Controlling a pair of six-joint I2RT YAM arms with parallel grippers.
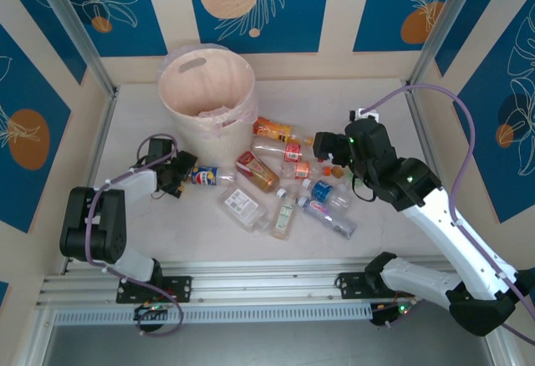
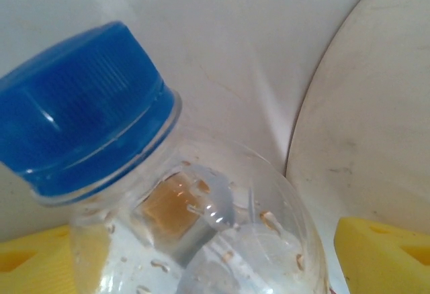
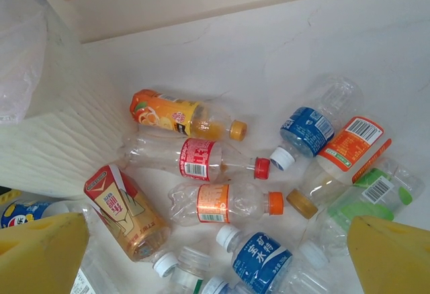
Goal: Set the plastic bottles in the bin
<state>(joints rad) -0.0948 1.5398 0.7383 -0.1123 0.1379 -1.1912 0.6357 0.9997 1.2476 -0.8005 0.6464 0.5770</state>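
Blue-capped bottle (image 2: 87,106) lies on the desk (image 1: 201,232) between the left end effector (image 1: 178,174) pads, straddled but not yet clamped, likely lined up for pickup. Right end effector (image 1: 328,147) is released wide and empty over the scattered bottles (image 1: 284,184). Beyond them the bin (image 1: 206,90) stands upright.

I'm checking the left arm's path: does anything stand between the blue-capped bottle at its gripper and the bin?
Nothing visible does. The left gripper straddles the blue-capped bottle right at the foot of the bin; the other bottles lie off to the right. Only the bin's own wall would have to be cleared.
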